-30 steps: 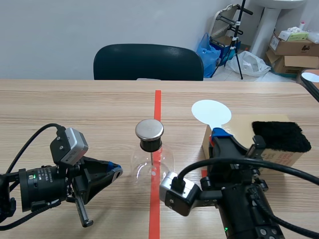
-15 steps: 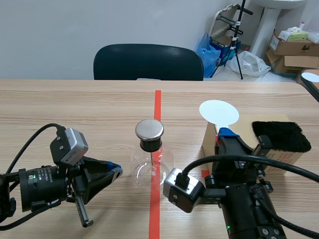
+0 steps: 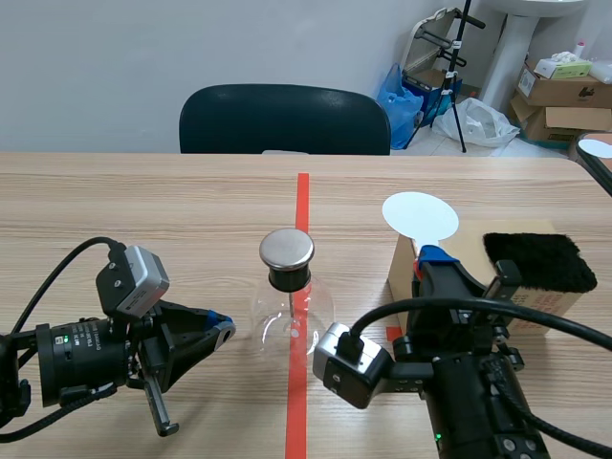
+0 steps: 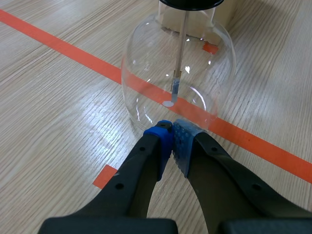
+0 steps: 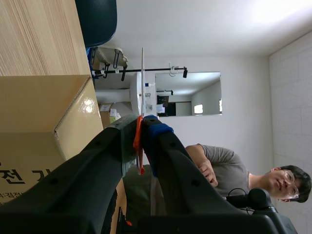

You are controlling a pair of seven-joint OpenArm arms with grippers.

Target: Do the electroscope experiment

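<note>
- Scene view: found the glass flask (image 3: pixel 292 311) in the middle of the surface (image 3: pixel 143 210), on the red tape line (image 3: pixel 302 191), with a round metal cap (image 3: pixel 287 249) on top.
- Saw the left hand (image 3: pixel 220 327) low beside the flask, closed on nothing, tips very near the glass; could not tell if touching.
- Saw the right hand (image 3: pixel 430 256) closed on the thin stem of a white disc (image 3: pixel 419 215), held flat by a box (image 3: pixel 467 239) with a black fluffy cloth (image 3: pixel 540 260) on it.
- Judged the flask hard, smooth, slippery and easy to break; better left standing, not squeezed.
- Judged the disc light, thin and bendy; best held by the stem, flat part kept free for the cap.
</note>
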